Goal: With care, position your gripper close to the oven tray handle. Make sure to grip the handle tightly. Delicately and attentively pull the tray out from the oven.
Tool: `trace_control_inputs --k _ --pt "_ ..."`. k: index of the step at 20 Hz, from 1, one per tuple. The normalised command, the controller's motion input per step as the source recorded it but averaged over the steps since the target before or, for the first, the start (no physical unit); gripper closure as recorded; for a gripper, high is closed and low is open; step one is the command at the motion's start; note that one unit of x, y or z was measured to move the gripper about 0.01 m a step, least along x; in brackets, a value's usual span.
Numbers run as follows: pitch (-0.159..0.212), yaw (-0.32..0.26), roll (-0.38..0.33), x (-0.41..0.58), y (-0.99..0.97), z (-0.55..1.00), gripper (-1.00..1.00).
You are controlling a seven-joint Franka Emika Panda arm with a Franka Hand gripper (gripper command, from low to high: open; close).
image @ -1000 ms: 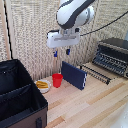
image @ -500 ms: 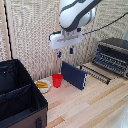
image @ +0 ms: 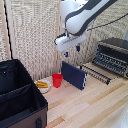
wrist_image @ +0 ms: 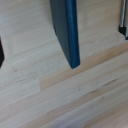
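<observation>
While the arm hangs high over the bench, we note the following, one view after another.

Exterior view, tool: the tool (image: 74, 48) hangs in the air above the navy slab (image: 74, 75), its blue-tipped fingers pointing down. We see a wide gap between them, so we read it as parted and holding nothing.

Exterior view, oven: the oven (image: 113, 54) sits on the bench (image: 90, 107) at the exterior view's right, well apart from the tool.

Exterior view, tray: what we take for the tray (image: 96, 73) shows as dark parallel bars low in front of the oven, near the slab's far end. The oven tray handle cannot be told apart from the other bars at this sharpness.

Exterior view, other things: a red cup (image: 57, 80) stands just beside the slab, a plate (image: 43, 86) with something yellow lies next to it, and a black fabric case (image: 19, 100) fills the exterior view's left.

Wrist view: we see the slab's edge (wrist_image: 67, 30) over pale wood, and a dark and silvery sliver (wrist_image: 122, 17) at one corner that we cannot name. The fingers are out of sight here.

Handling, our judgement: the rack looks stiff, light and smooth metal, likely to slip in the pads. We would close on the middle of the front bar, squarely, so the tray slides out level without jamming.

Stage, our judgement: the approach is not yet done.
</observation>
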Motion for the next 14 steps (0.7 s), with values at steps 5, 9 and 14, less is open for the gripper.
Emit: trace_control_inputs --k 5,9,14 --pt "-0.046 0.06 -0.328 -0.095 -0.51 0.0 -1.0" --pt "-0.043 0.053 -0.328 -0.074 -0.53 0.0 -1.0" --pt "-0.038 0.056 -0.321 -0.047 -0.54 0.0 -1.0"
